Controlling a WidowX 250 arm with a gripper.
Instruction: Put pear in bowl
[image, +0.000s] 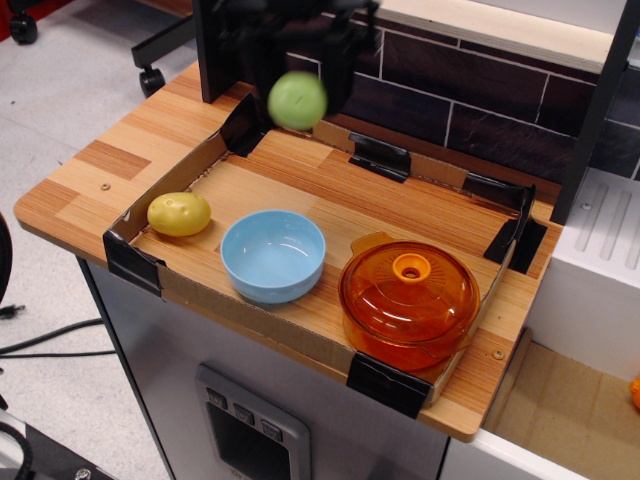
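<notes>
The light-green pear (297, 100) is held in the air above the back of the tray, behind and above the bowl. My gripper (297, 75) is blurred and dark; its fingers stand on either side of the pear and are shut on it. The light blue bowl (273, 255) sits empty at the front middle of the tray, well below and in front of the pear.
A yellow potato-like object (179, 213) lies at the tray's left end. An orange transparent lidded pot (409, 301) stands right of the bowl. The cardboard tray rim (250, 305) has black taped corners. A dark brick wall (470, 95) rises behind.
</notes>
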